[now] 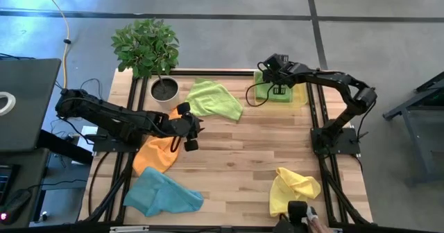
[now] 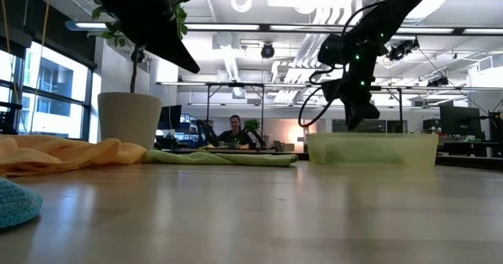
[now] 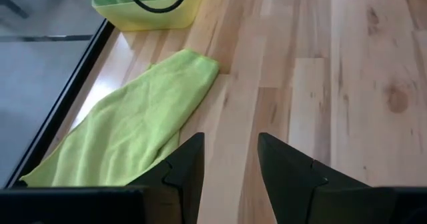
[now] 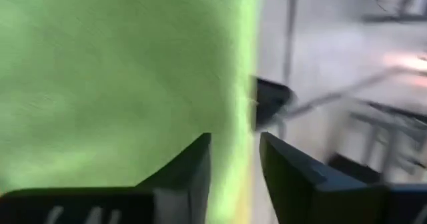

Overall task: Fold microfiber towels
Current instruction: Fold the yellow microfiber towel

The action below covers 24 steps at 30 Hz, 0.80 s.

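A: Where do we stand with the towels?

B: In the high view, our right gripper (image 1: 279,89) hangs over the translucent yellow tray (image 1: 303,98) at upper right, where a lime green towel (image 1: 267,93) lies inside. Its fingers (image 4: 190,167) stand a little apart with nothing between them. Our left gripper (image 1: 189,129) sits mid-left of the frame, fingers (image 3: 183,167) likewise parted and empty, with the second lime green towel (image 1: 215,99) spread just above it.

A: And the others?

B: The orange towel (image 1: 156,155) is crumpled below our left arm, the light blue towel (image 1: 161,194) at lower left, the yellow towel (image 1: 293,187) at lower right. None looks folded, unless the one in the tray is; we cannot tell.

A: How will they handle?

B: We judge them light, limp and fuzzy, so they will sag and bunch instead of holding a shape. We would pinch a corner or edge, one per gripper, and keep the cloth taut while laying it over.
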Each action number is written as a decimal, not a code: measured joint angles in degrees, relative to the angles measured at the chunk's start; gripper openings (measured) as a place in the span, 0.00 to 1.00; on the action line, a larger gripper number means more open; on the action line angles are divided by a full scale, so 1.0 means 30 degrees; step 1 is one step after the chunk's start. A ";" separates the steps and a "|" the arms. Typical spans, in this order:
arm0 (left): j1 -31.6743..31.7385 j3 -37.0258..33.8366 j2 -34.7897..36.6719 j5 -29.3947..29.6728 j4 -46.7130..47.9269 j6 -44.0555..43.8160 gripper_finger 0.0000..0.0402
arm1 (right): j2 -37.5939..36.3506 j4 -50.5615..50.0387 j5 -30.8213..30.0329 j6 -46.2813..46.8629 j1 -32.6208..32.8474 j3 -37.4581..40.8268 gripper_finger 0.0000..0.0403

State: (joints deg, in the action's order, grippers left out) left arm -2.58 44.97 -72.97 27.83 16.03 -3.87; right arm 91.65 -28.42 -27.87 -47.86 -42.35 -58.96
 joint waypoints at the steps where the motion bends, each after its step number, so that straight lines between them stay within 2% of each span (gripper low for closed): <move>1: 0.0045 0.0003 0.0000 0.0000 0.0000 -0.0088 0.32 | -0.0030 0.0000 -0.0780 0.0000 0.0141 -0.0109 0.33; 4: 0.0129 0.0001 0.0000 -0.0051 0.0000 -0.0136 0.32 | -0.0134 -0.0379 -0.2096 0.0789 0.0587 -0.0583 0.35; 9: 0.0129 0.0000 0.0000 -0.0051 0.0000 -0.0239 0.32 | -0.1004 -0.3735 -0.1343 0.5137 0.1844 -0.1427 0.34; 12: 0.0115 0.0000 0.0000 -0.0077 0.0005 -0.0742 0.32 | -0.1911 -0.6444 0.1122 0.9191 0.3156 -0.1473 0.32; 17: 0.0088 0.0001 0.0000 -0.1407 0.0066 -0.1331 0.32 | -0.3382 -1.0545 0.7064 1.6974 0.6407 -0.1468 0.32; 24: 0.0085 0.0000 0.0000 -0.3370 0.0138 -0.2483 0.32 | -0.3875 -1.2520 1.0201 2.8277 1.3703 -0.1015 0.32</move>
State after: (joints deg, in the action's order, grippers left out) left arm -2.33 44.97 -72.97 17.72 16.45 -11.32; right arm 80.03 -65.98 2.73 36.98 -1.24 -62.00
